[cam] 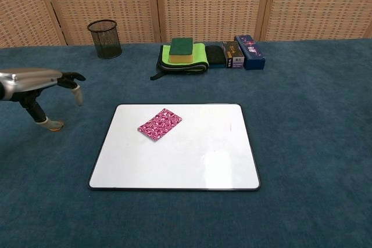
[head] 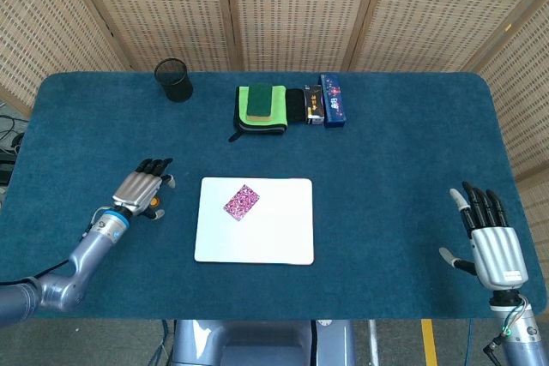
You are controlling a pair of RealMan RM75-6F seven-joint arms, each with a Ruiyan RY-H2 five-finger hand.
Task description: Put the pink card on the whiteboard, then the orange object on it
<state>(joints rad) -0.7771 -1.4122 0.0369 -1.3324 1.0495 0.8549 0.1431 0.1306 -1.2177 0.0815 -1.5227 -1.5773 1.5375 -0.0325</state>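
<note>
The pink patterned card (head: 242, 201) lies flat on the upper left part of the whiteboard (head: 274, 242), with nothing touching it; the chest view shows the card (cam: 160, 124) and the whiteboard (cam: 197, 164) too. The small orange object (head: 155, 203) sits on the blue cloth left of the board. My left hand (head: 141, 187) hovers right over it with fingers spread and holds nothing. In the chest view its thumb tip reaches down beside the orange object (cam: 56, 126). My right hand (head: 491, 242) stays open near the front right table edge.
A black mesh cup (head: 174, 80) stands at the back left. A green cloth with a sponge (head: 262, 107) and some dark boxes (head: 326, 102) lie along the back middle. Wicker screens stand behind the table.
</note>
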